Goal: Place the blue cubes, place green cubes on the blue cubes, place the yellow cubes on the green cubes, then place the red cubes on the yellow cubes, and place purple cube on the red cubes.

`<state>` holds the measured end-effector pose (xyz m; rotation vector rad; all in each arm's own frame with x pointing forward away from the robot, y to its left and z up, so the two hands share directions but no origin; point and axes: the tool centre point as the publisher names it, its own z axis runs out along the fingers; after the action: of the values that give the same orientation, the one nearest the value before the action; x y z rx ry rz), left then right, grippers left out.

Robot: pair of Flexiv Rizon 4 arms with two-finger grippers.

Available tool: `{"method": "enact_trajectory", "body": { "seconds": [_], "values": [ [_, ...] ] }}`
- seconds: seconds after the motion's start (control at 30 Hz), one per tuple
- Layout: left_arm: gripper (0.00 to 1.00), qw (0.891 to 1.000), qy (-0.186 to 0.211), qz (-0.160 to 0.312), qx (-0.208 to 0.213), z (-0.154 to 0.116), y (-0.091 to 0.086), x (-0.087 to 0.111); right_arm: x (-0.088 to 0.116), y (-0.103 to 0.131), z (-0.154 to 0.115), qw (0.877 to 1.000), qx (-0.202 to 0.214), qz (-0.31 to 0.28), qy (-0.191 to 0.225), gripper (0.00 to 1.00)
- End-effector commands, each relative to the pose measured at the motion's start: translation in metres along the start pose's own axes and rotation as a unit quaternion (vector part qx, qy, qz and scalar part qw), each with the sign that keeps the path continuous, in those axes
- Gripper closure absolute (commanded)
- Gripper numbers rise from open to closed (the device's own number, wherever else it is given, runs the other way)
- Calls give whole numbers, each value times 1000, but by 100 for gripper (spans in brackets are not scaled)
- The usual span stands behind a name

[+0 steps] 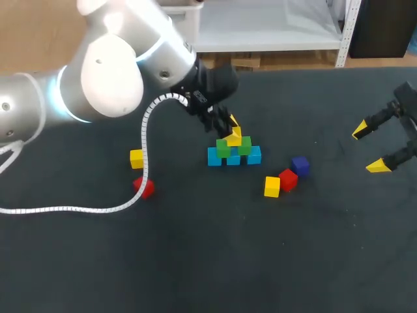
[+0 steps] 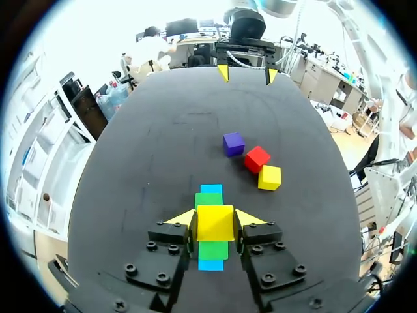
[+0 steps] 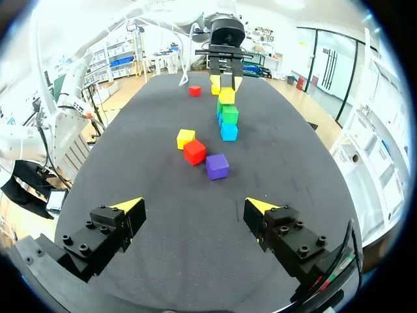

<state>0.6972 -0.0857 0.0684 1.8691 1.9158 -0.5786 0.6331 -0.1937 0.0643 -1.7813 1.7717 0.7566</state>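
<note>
Three blue cubes (image 1: 233, 160) lie in a row, with small gaps between them, near the middle of the table (image 1: 195, 261). Two green cubes (image 1: 223, 149) sit side by side on top of them. Our left gripper (image 2: 215, 222) is right over this pile, and its two fingers pinch a yellow cube (image 1: 234, 139) from opposite sides. That cube is at the very top of the pile, centred over the join between the green pair. We cannot tell whether it already rests on them or hangs just clear.

Just beside the pile, toward our right arm, we see three loose cubes close together: a purple cube (image 1: 300, 165), a red cube (image 1: 288, 178) and a second yellow cube (image 1: 272, 186). The red one lies between the other two, touching the yellow at a corner.

On the pile's other side, well apart from it, a third yellow cube (image 1: 136, 158) and a second red cube (image 1: 144, 188) lie near each other. The white coiled cable (image 1: 146, 130) from our left arm runs just beside the yellow one and crosses part of the red one.

Our right gripper (image 3: 195, 212) hangs near the table's right edge, far from every cube. Its fingers are spread wide with nothing between them.
</note>
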Motion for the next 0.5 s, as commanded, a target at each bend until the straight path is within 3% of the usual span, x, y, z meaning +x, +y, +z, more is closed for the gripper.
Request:
{"method": "enact_trajectory", "body": {
  "seconds": [0.03,0.5],
  "values": [
    [100,1000,1,1,2,2,3,-1,0,0,0,1000,0,0,-1,0],
    [100,1000,4,-2,5,4,5,1,0,0,0,1000,0,0,-1,0]
  ]
}}
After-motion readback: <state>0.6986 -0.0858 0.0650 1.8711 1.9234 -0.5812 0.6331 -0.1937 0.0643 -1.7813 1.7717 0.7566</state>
